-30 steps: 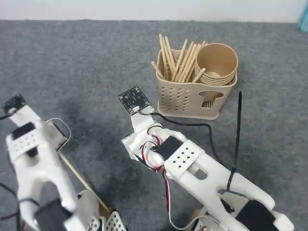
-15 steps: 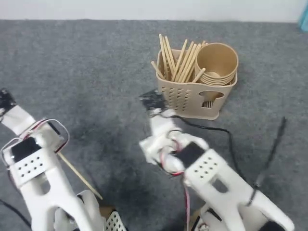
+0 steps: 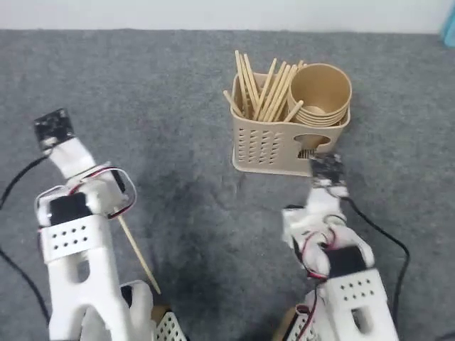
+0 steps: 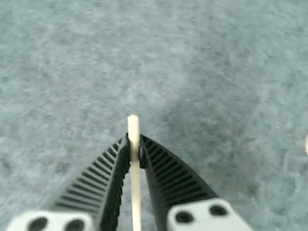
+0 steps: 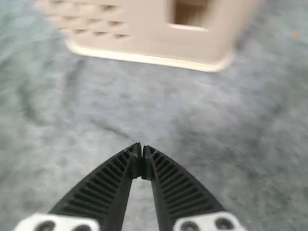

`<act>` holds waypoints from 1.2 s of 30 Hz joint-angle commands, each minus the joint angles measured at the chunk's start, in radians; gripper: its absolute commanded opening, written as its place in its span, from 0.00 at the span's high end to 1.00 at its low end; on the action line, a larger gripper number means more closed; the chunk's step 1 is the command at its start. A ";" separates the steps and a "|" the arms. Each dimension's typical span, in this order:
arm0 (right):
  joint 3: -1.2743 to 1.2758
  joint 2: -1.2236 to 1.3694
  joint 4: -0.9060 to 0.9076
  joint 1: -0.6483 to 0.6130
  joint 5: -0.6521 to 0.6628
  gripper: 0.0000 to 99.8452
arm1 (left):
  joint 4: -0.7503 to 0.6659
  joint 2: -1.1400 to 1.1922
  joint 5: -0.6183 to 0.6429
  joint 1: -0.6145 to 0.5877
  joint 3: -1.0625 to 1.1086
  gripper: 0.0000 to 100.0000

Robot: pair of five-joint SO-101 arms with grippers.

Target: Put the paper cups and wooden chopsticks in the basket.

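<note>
**One chopstick pinched in the left claw; cups and other sticks sit in the basket**

A single wooden chopstick (image 4: 133, 126) is clamped between the fingertips of the left gripper (image 4: 134, 144). Its blunt end pokes out just past the tips, over bare grey carpet (image 4: 216, 72). From the high view the same chopstick (image 3: 138, 257) shows as a thin slanted line that comes out from under the left arm (image 3: 75, 227) and runs back towards that arm's base.

The beige basket (image 3: 274, 149) stands on the carpet at the far side of the table, well apart from the held chopstick. A stack of nested paper cups (image 3: 320, 96) sits upright in its right part. A bundle of chopsticks (image 3: 263, 89) leans in its left part, the tips fanning out above the rim and some resting against the cups.

The right gripper (image 5: 141, 156) is clenched on nothing, its tips pressed together just above the carpet. The basket's lower wall (image 5: 144, 29) lies near, straight ahead of it. In the high view the right arm (image 3: 334, 249) stands in front of the basket's right corner, with a black cable trailing off beside it.
</note>
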 commanded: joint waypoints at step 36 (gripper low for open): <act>0.249 -0.503 0.067 0.127 0.020 0.99 | -0.170 -0.500 0.031 0.278 -0.308 0.99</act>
